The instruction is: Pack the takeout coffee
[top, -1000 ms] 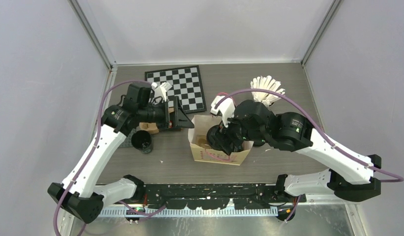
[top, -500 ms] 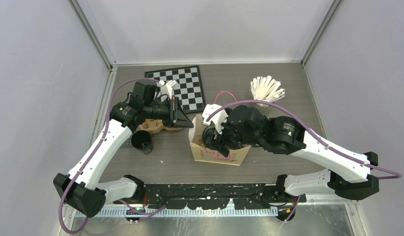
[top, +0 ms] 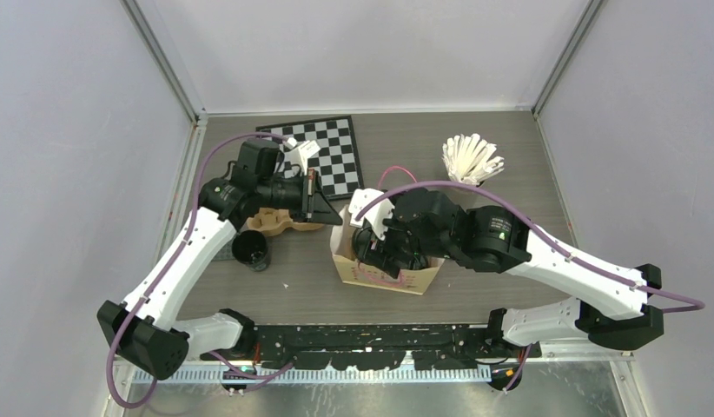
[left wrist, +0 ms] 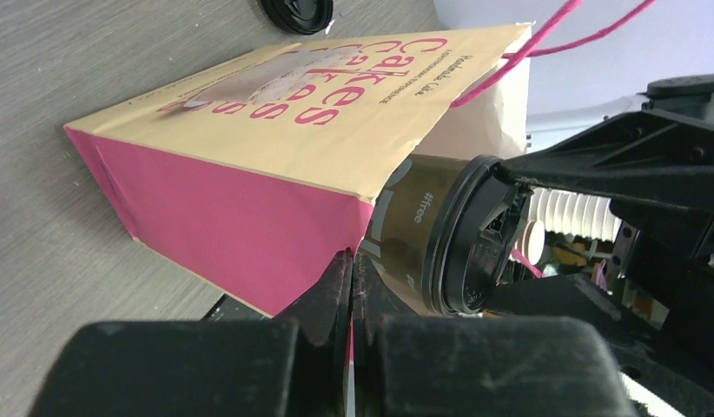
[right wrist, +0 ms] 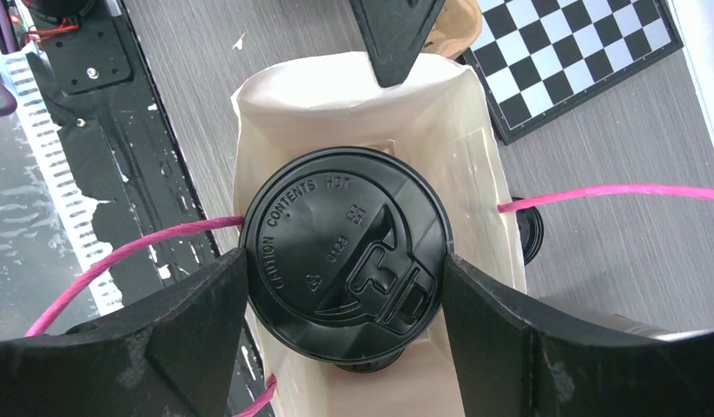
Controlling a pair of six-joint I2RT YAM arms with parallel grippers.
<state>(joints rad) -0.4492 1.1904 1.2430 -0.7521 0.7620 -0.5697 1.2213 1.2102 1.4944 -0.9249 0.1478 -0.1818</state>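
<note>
- Lowering the small black round disposable cup, capped with its flat black round lid, is the step in hand. My right jaws are clenched on it from both sides at about lid level. It hangs lid-up in the mouth of the tan paper bag with pink sides and pink string handles, which stands near the middle of the counter's near edge.
- My left jaws are pinched shut on the bag's rim, on the side toward the left edge, and they hold the mouth open.
- To do this well I should come straight down and keep the cup level. The lid nearly fills the width of the opening, so any drift would catch a wall and fold it.
- The pink strings run past the cup on both sides. I judge they could snag my right jaws, so a slow descent is wise.
- I cannot see the bag's floor beneath the cup, so I should release only once the cup stops sinking. Then I should lift clear without dragging the walls.
- The left pinch should be firm but not tug, or the light bag may tip.
- More is left to pack, I judge. A second black cup stands uncapped toward the left edge, and a loose flat black lid lies on the far side of the bag.
</note>
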